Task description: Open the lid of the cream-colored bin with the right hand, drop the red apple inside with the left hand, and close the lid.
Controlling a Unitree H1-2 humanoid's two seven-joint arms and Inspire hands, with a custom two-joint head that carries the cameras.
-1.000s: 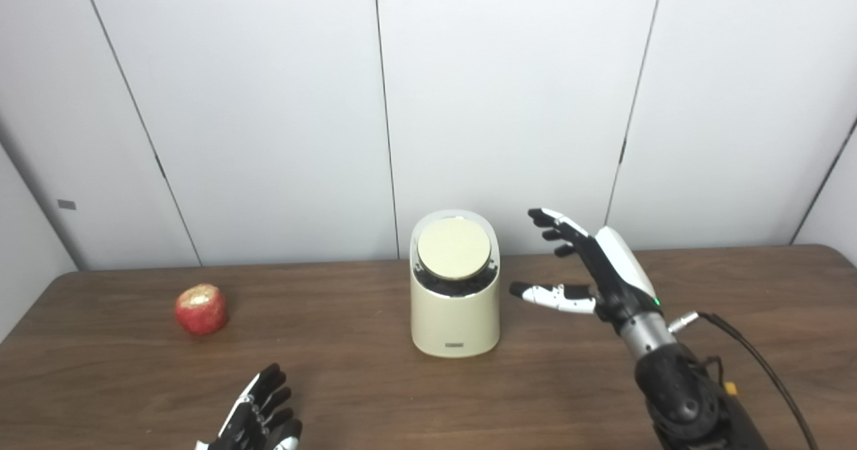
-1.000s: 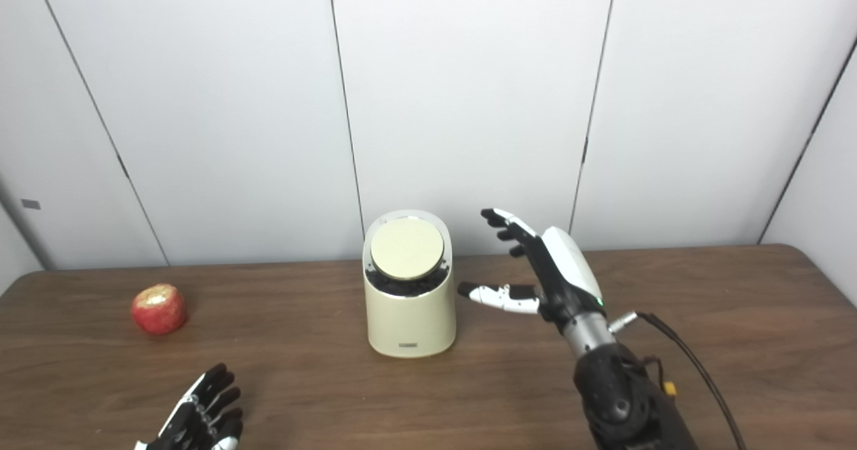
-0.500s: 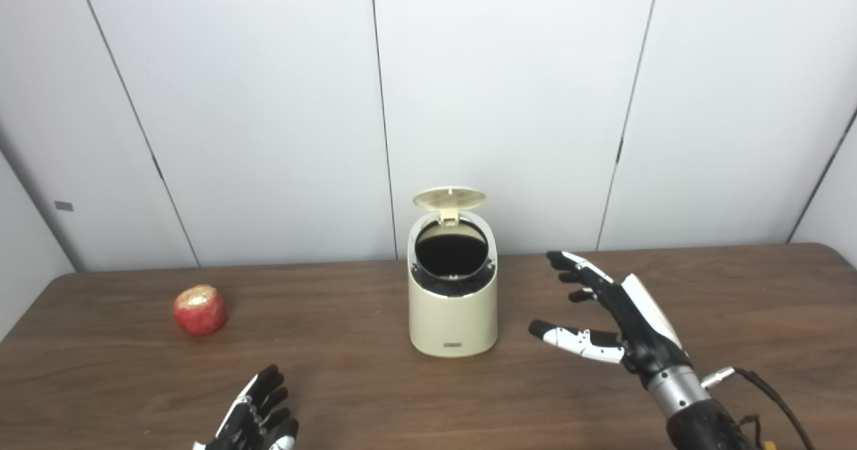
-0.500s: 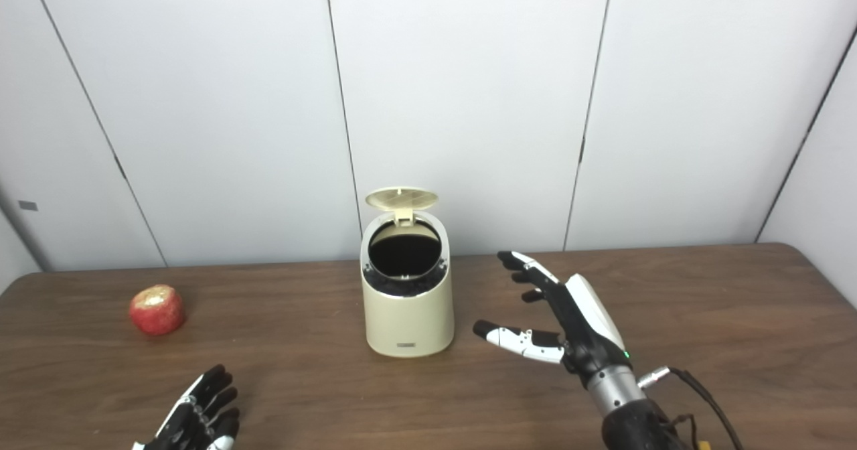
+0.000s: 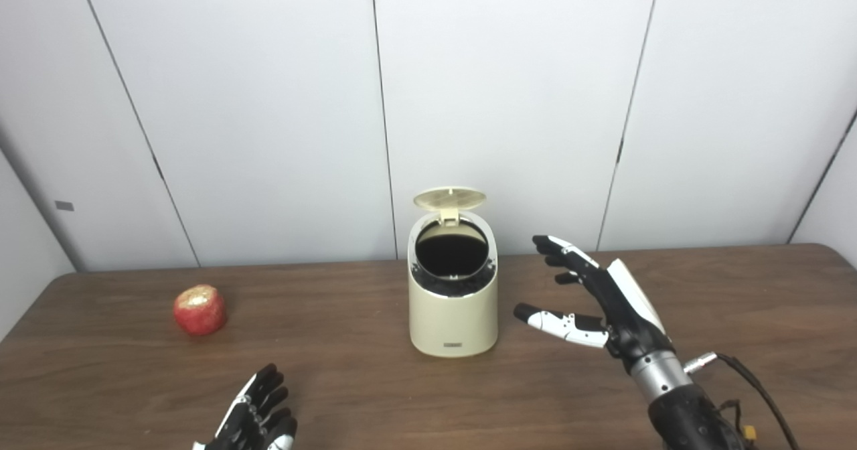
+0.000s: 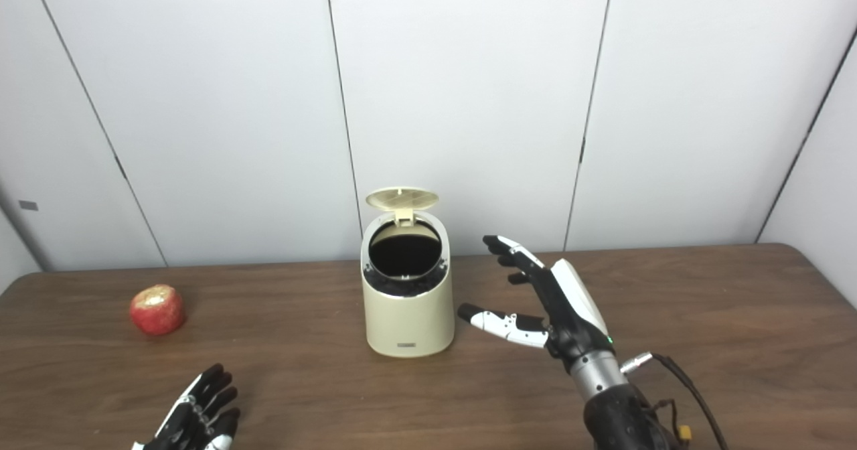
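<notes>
The right hand (image 5: 606, 299) is raised, fingers spread and pointing far-left, thumb stretched left, holding nothing. The left hand (image 5: 254, 420) lies low at the near edge, fingers apart, empty.

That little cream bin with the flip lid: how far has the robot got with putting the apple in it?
Done: the round lid of the cream-colored cylindrical bin stands up, showing the dark opening. In hand: nothing; the right hand hovers open beside the bin, and the left hand rests open near the table's front edge. Left: the red apple sits on the brown wooden table, far left of the bin, to be picked up, dropped in and the lid closed.
</notes>
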